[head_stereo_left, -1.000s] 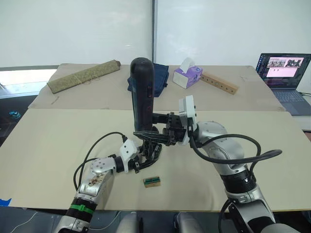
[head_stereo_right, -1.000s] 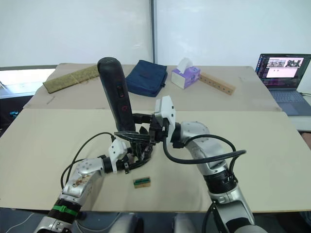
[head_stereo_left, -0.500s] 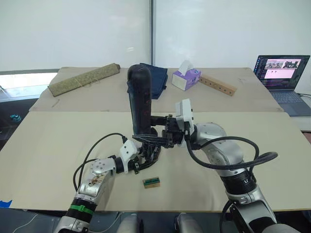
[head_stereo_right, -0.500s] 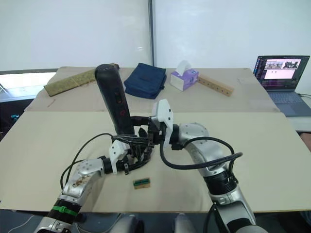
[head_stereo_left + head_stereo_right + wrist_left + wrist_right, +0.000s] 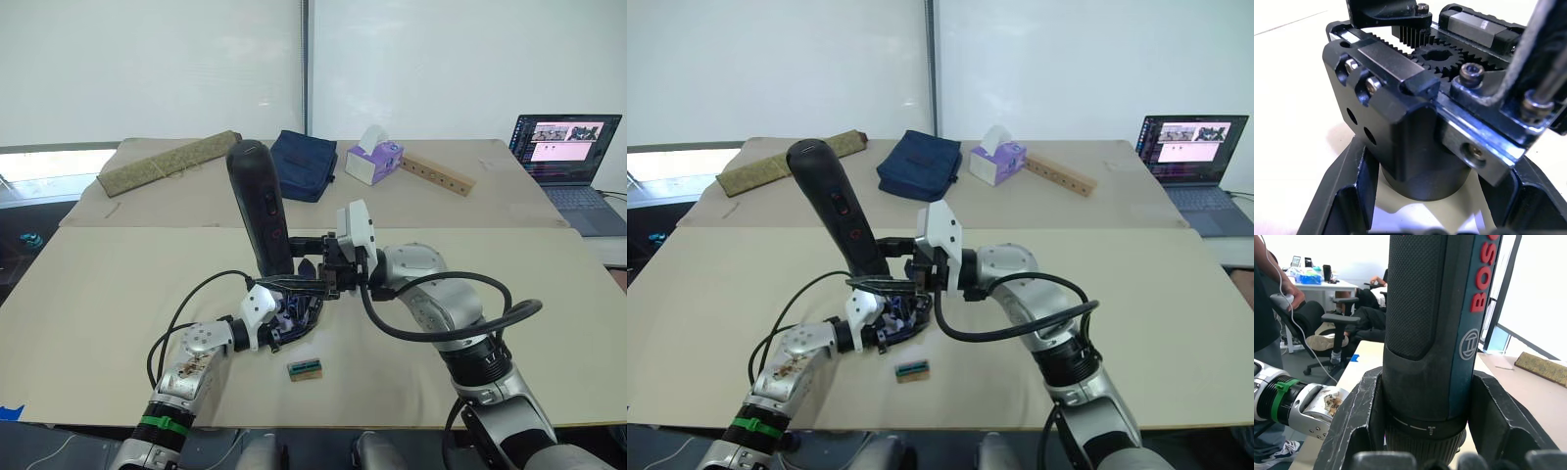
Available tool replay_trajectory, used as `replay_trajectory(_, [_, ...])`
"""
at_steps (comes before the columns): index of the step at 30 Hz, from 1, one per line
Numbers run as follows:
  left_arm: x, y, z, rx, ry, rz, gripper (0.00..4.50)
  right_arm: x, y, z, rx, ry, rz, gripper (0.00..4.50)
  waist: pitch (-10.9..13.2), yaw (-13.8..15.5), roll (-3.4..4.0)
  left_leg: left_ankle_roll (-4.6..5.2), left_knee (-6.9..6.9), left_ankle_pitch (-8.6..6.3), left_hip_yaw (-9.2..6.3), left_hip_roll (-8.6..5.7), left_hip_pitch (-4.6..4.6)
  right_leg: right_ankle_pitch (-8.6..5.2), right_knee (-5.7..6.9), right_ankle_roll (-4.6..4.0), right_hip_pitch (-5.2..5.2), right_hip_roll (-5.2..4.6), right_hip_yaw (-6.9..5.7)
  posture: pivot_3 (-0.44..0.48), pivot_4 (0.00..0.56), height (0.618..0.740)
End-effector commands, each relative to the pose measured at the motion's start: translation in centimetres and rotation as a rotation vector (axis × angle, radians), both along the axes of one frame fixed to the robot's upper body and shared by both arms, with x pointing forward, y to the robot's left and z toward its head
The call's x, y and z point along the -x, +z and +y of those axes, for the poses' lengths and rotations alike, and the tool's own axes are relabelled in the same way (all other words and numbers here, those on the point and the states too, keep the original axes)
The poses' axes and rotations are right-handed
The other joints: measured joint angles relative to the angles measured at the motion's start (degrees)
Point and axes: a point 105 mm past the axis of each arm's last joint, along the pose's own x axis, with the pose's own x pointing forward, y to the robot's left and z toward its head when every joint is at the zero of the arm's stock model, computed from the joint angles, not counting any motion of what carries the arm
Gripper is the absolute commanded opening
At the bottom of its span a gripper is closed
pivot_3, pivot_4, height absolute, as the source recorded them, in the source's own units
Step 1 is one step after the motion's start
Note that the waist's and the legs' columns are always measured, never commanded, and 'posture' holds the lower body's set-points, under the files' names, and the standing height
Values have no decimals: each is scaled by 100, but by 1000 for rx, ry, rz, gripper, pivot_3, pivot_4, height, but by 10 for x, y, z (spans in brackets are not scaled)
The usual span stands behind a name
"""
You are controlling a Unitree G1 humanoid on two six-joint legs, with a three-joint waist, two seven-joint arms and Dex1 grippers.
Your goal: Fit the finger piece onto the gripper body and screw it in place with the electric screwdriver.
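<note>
A two-armed robot works at a tan table [image 5: 88, 294], its right tool [image 5: 312, 266] clamped on the lower barrel of the electric screwdriver [image 5: 261, 217], which stands near upright with its rounded end tilted toward the robot's left and its thin bit pointing down into the gripper body [image 5: 294, 311]; the right wrist view shows both black fingers [image 5: 1356, 421] pressed against the tool's textured grip, where red raised letters read "BOS" before the edge cuts them off, above a round Bosch emblem. The left tool [image 5: 291, 323] grips the gripper body at its round base near the table's front centre, its fingers [image 5: 1352, 191] closed on either side of the base, and the left wrist view lays bare a toothed rack, a small gear and several screw heads on top of the block, with the metal bit [image 5: 1552, 78] meeting a screw at one corner. A small green-topped block [image 5: 306, 368] lies just in front of the pair. Farther back sit a navy pouch [image 5: 302, 164], a purple tissue box [image 5: 373, 159], a wooden strip [image 5: 438, 171], a rolled mat [image 5: 167, 162] and an open laptop [image 5: 568, 157], its screen text too small to read
</note>
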Motion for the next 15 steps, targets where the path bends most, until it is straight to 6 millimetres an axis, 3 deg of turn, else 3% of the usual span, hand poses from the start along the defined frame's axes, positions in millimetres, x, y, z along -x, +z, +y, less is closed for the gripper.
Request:
replay_trajectory(1, [10,-11,-6,-6,-32,49,2311,-12,-34,-7,118,-59,108,1945,0,0,0,0,-1,0,0,1,0,0,-1,-1,0,-1,0,0,150,740])
replay_trajectory(8, [10,-12,-5,-8,-25,48,2311,-2,19,-13,-34,6,-27,1945,1,6,-1,-1,-10,0,-1,2,-9,-1,-4,-5,-11,-14,1,0,150,740])
replay_trajectory(15, [7,-13,-3,-9,-2,41,2311,7,54,-21,-134,63,-110,1945,6,22,-2,-9,-10,6,-4,-8,-103,4,3,-3,-103,-66,-3,0,150,740])
